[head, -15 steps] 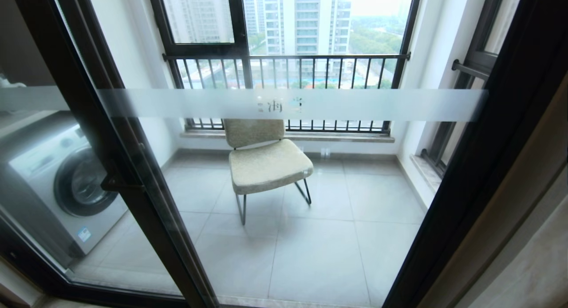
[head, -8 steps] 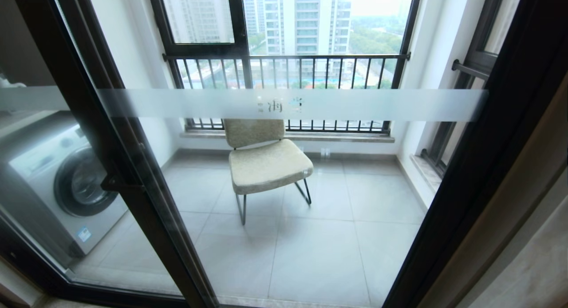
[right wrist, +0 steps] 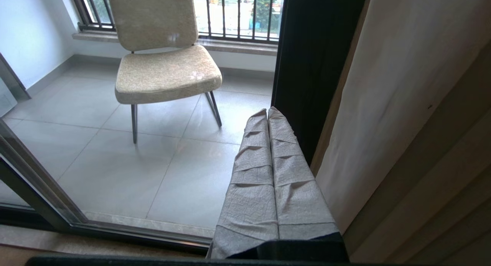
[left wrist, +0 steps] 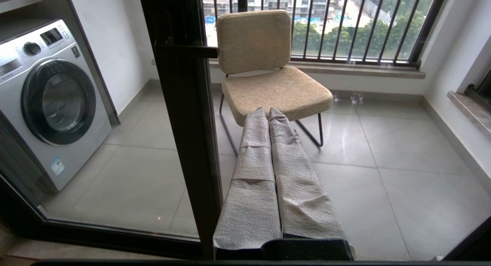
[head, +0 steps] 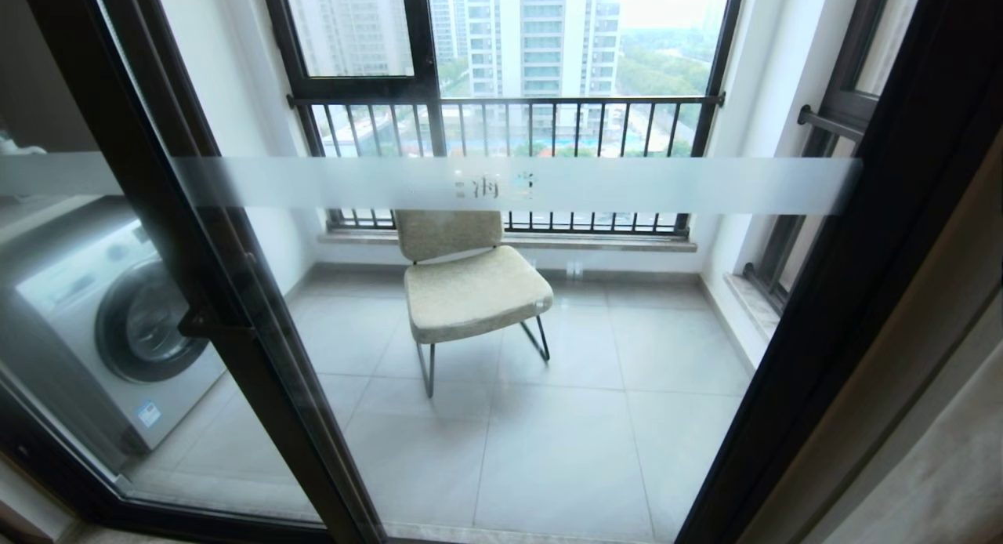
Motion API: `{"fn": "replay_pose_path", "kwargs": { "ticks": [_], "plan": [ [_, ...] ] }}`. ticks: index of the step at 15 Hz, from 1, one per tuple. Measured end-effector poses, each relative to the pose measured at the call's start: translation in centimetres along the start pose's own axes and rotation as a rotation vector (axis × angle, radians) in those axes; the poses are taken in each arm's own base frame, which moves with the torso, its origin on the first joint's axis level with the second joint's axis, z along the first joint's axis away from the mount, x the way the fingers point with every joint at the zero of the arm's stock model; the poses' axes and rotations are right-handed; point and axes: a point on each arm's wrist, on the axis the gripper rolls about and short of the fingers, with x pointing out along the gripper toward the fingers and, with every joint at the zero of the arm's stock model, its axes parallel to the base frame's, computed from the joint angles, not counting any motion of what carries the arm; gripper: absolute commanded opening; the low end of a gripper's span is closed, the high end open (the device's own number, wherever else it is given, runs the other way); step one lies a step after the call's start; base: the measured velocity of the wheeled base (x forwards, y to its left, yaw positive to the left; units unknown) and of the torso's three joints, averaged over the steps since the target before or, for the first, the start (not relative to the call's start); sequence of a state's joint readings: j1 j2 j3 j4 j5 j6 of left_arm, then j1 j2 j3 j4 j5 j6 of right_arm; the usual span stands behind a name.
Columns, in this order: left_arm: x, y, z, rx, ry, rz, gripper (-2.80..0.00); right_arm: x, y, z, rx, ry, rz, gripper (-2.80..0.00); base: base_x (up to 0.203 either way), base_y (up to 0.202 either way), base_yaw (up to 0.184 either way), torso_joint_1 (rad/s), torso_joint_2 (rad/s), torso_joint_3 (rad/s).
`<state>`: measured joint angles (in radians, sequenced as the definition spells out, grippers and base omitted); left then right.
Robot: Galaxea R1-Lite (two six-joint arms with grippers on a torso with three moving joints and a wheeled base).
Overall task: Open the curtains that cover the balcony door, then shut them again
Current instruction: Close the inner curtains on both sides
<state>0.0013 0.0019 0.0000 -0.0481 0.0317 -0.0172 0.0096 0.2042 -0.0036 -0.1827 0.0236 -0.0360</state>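
Facing the balcony door [head: 501, 309], now fully uncovered; the curtains [right wrist: 402, 86] hang bunched beside its right frame. Left end effector [left wrist: 268, 112] and right end effector [right wrist: 267, 112] are both closed and empty. Next step: the right one grips fabric to draw it across.

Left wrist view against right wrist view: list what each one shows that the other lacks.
Only the left wrist view: the washing machine, the door's black handle, the shut left gripper. Only the right wrist view: the beige curtains at the door's edge, the shut right gripper. Both: the chair, the railing.
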Motion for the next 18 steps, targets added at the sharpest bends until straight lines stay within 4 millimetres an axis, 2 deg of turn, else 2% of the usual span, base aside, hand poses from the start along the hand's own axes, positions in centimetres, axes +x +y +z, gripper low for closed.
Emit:
{"fn": "replay_pose_path", "kwargs": {
  "ticks": [3, 6, 18],
  "plan": [
    [0.0, 0.0, 0.0, 0.0, 0.0, 0.0, -2.8, -0.9, 0.1, -1.5, 0.0, 0.037, -0.005, -2.8, 0.0, 0.0, 0.0, 0.0, 0.0, 0.0],
    [0.0, 0.0, 0.0, 0.0, 0.001, 0.0, -2.8, -1.5, 0.1, -2.1, -0.044, 0.016, -0.013, -2.8, 0.0, 0.0, 0.0, 0.0, 0.0, 0.0],
    [0.0, 0.0, 0.0, 0.001, 0.001, 0.0, -2.8, -1.7, 0.1, -2.3, -0.043, -0.015, -0.014, -2.8, 0.0, 0.0, 0.0, 0.0, 0.0, 0.0]
  ]
}}
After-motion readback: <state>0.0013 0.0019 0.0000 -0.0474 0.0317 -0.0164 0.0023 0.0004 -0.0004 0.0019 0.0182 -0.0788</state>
